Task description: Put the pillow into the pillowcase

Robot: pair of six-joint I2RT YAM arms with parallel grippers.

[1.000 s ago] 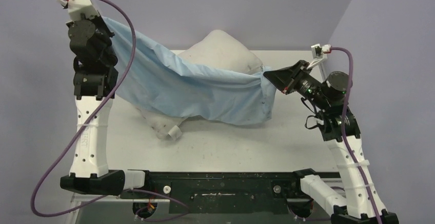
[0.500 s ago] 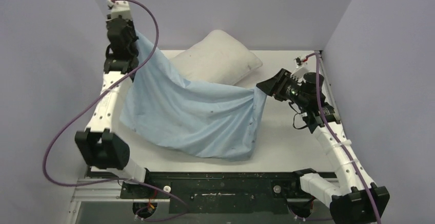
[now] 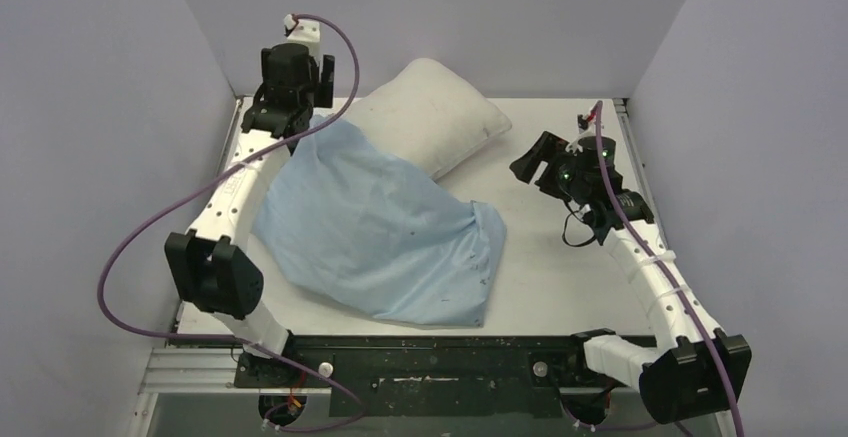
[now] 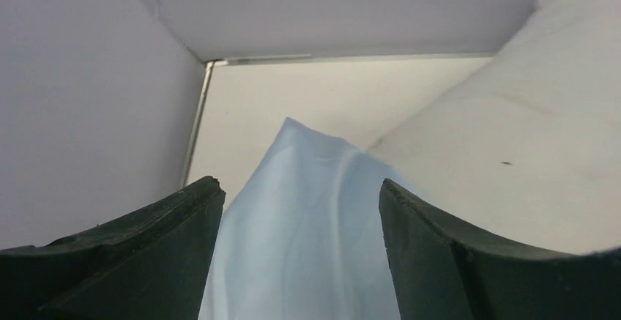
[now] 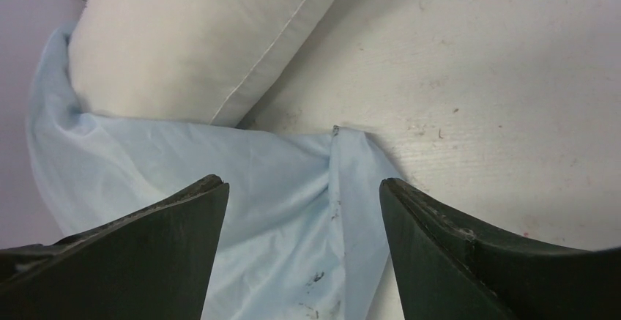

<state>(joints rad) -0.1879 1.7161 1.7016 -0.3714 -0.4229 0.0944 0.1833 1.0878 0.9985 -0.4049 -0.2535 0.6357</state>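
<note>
- Left fingers: spread wide with nothing clamped, high over the far left part of the table, close beside the left wall
- Pillowcase: lies slack and wrinkled on the table, running from below the left fingers at far left down to near centre
- Left wrist view: a raised fold of the pillowcase stands in the gap between the two fingers and reaches past their tips; whether the cloth brushes the inner faces cannot be told
- Pillow: plump and off-white, set diagonally at the far centre of the table; its far right part is bare and its near left part is covered by the pillowcase
- Whether the covered part sits inside the pillowcase or only beneath it cannot be told
- Right fingers: also wide apart and holding nothing, over bare table to the right of the pillow and well apart from the left fingers
- Right wrist view: the pillowcase's right corner lies flat on the table, in line with the gap and ahead of the tips, touching neither finger
- In the same view the pillow lies beyond that corner, with blue cloth wrapping round its left end
</note>
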